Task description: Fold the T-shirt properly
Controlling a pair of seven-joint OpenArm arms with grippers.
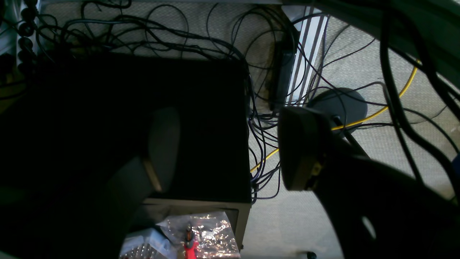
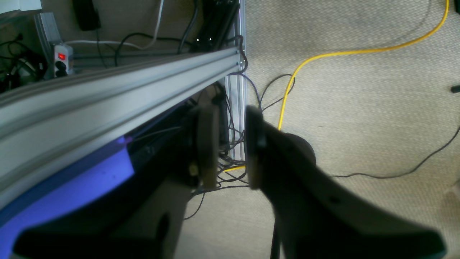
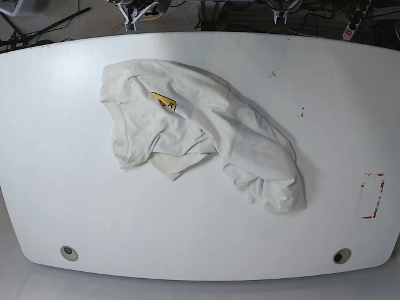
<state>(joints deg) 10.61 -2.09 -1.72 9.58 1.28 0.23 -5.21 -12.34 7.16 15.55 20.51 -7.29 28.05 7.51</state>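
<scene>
Across the tabletop (image 3: 206, 244), the T-shirt (image 3: 206, 115) runs upper-left to lower-right, left hand (image 1: 230, 149) spread, right (image 2: 233, 147) slightly parted.

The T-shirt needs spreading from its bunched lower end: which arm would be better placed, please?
Probably left: the T-shirt's lower end lies on its side, and the left gripper is open.

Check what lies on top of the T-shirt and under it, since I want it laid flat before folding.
Nothing rests on the T-shirt. Under it is the white table; anything else there is hidden.
</scene>
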